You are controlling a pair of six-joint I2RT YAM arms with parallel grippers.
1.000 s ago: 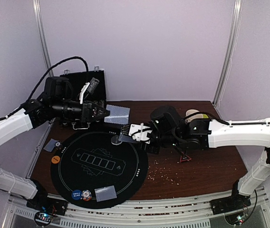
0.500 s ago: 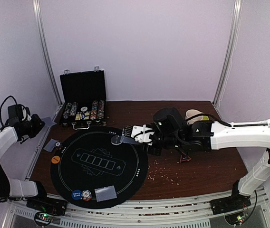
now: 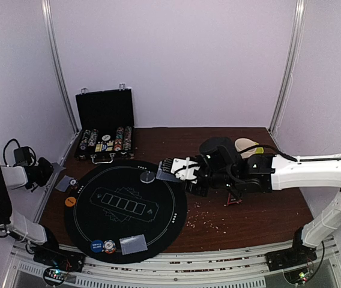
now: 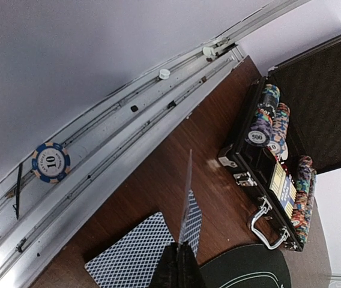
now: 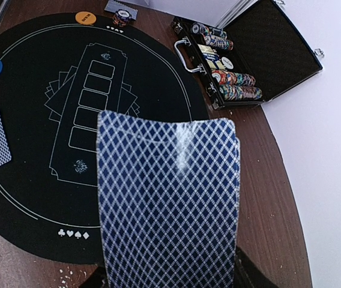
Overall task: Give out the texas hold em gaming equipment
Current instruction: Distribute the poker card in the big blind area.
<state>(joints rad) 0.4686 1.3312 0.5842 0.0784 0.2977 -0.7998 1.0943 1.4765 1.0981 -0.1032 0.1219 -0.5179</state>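
Observation:
My left gripper (image 3: 50, 170) is at the table's far left edge, shut on one card seen edge-on (image 4: 187, 195), just above a blue-backed card (image 4: 131, 258) that lies on the wood (image 3: 65, 183). My right gripper (image 3: 169, 168) is shut on the blue-backed deck (image 5: 167, 198) over the mat's far right rim. A clear grey disc (image 3: 148, 177) lies on the mat next to it. An orange disc (image 3: 69, 201) is at the mat's left. A blue disc (image 3: 96, 246), a red-white disc (image 3: 109, 245) and a card (image 3: 133, 243) are at its near edge.
The black round mat (image 3: 125, 207) fills the middle. The open black chip case (image 3: 105, 141) stands at the back left. A white mug (image 3: 246, 146) lies behind my right arm. A small red triangle (image 3: 233, 200) and crumbs lie right of the mat. A blue-white chip (image 4: 50, 162) sits on the left rail.
My left arm swung from over the chip case to the table's far left edge with a card, then came down towards the card lying there. My right gripper drifted slightly right with the deck.

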